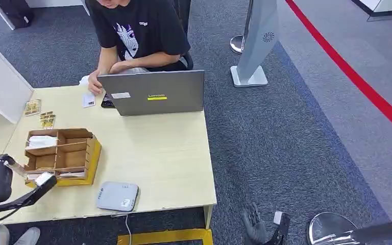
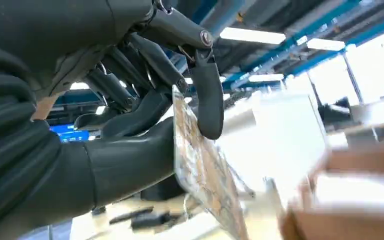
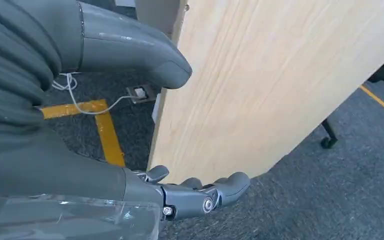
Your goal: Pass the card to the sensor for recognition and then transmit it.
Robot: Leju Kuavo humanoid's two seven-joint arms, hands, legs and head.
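My left hand [image 1: 2, 179] is at the table's near left corner, beside the cardboard organizer [image 1: 61, 155]. Up close, my left hand [image 2: 130, 150] pinches a patterned card [image 2: 205, 175] between thumb and fingers; that card [image 1: 44, 178] shows edge-on at the hand's tip. The grey flat sensor [image 1: 117, 196] lies near the table's front edge, to the right of my left hand. My right hand [image 1: 255, 227] hangs below the table's right front corner, fingers apart and holding nothing. Seen from the wrist, my right hand [image 3: 130, 185] is next to the table's wooden side panel [image 3: 280, 85].
A person sits behind a grey laptop [image 1: 153, 93] at the far edge, one hand by a white card [image 1: 88, 99]. Loose cards [image 1: 32, 107] lie at the far left. A white box [image 1: 0, 84] stands left. A sign post base [image 1: 249, 76] and chair base [image 1: 332, 229] stand on the carpet.
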